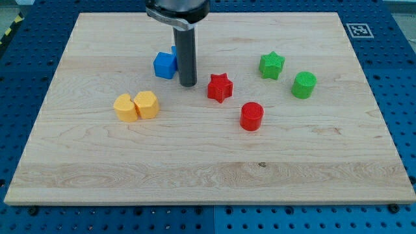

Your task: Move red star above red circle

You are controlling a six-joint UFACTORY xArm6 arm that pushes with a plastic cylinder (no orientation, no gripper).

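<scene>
The red star (220,87) lies near the middle of the wooden board. The red circle (251,116) stands just below and to the right of it, a small gap between them. My tip (188,84) rests on the board a short way to the left of the red star, not touching it. The rod rises from there to the view's top.
A blue cube (165,65) sits just left of the rod, with a second blue block (174,52) partly hidden behind it. Two yellow blocks (136,106) touch each other at lower left. A green star (272,65) and a green cylinder (303,85) lie at the right.
</scene>
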